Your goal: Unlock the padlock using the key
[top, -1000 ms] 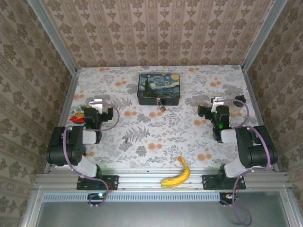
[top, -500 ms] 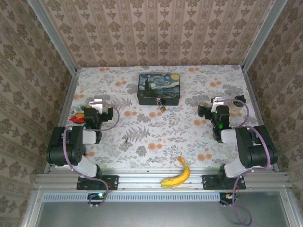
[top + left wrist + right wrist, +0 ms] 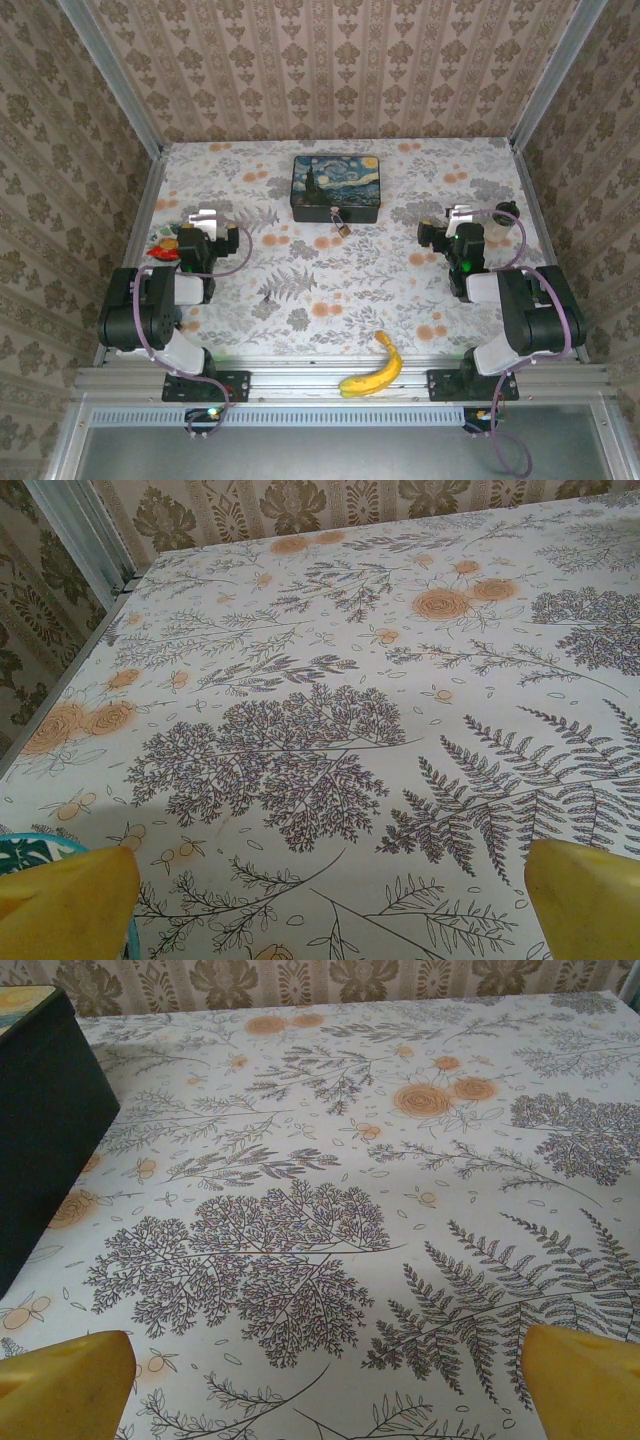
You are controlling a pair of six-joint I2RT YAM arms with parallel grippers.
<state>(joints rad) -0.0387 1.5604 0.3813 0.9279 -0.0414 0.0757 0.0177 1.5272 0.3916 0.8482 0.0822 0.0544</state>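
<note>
Left edge: a small red and orange clutter (image 3: 163, 248) lies against the table's (image 3: 300, 290) left edge, beside the left arm. It looks like a bystander, not part of the job.
Left gripper: the left gripper (image 3: 325, 910) hovers low over the left side of the table with its jaws spread wide. The yellow fingertips (image 3: 65, 905) sit at either side of the wrist view with only patterned cloth between them. It holds nothing and seems posed ready to reach.
Tin: the starry-night tin (image 3: 335, 187) stands near the middle of the far edge, its front face turned toward the arms, probably so the hasp can be reached.
Padlock: the padlock (image 3: 342, 226) hangs at the tin's front face with its body down on the table, about midway between the two arms.
Key: too small to pick out, so I cannot tell where it lies.
Banana: a banana (image 3: 372, 368) lies at the near edge, well apart from the lock, likely a distractor.
Right gripper: the right gripper (image 3: 325, 1390) is low over the right side, its jaws wide apart and empty, with the tin's dark wall at its left.
</note>
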